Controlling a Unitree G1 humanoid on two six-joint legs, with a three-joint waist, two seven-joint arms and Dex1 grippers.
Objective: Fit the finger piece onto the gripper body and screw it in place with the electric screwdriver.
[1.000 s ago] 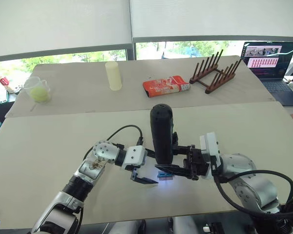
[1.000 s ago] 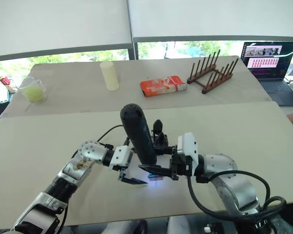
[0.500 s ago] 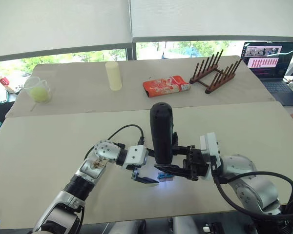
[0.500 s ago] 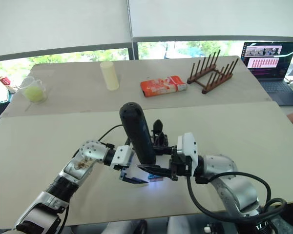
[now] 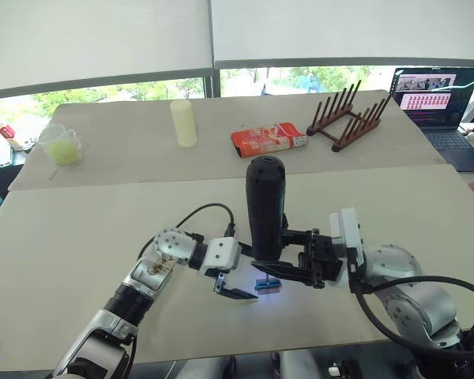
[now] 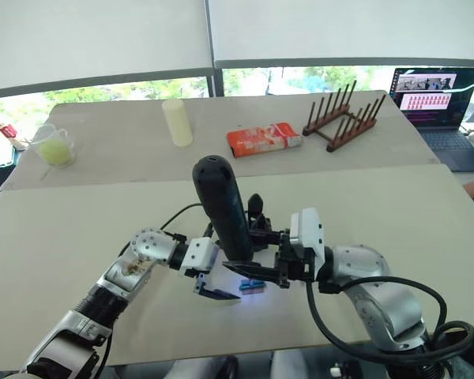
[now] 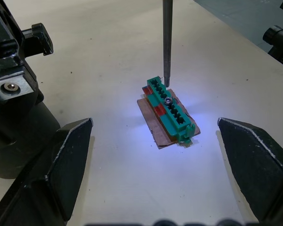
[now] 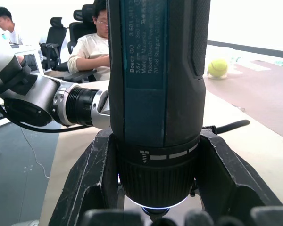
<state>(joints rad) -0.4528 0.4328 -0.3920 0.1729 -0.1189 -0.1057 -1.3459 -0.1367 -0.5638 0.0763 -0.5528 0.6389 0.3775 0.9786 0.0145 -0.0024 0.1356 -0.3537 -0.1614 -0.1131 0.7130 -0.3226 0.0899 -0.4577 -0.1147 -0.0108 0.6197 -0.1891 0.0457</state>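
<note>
**Screwdriver Bit Being Raised Over Green Screw Block**

On the pale table, the electric screwdriver is being held upright, its fat lower collar being clamped between the two fingers of the right gripper. It is judged a stiff, top-heavy tool, best taken low on the barrel, where it is being gripped, so the bit cannot wander. The left gripper is being kept just beside it, fingers spread wide and holding nothing. Partly hidden behind the screwdriver, the gripper body is being left standing on the table. Between the left fingers, a small green block is being lit from above, with the thin metal bit being poised at its far end; whether it touches cannot be told. The block is judged light and easily nudged.
</note>
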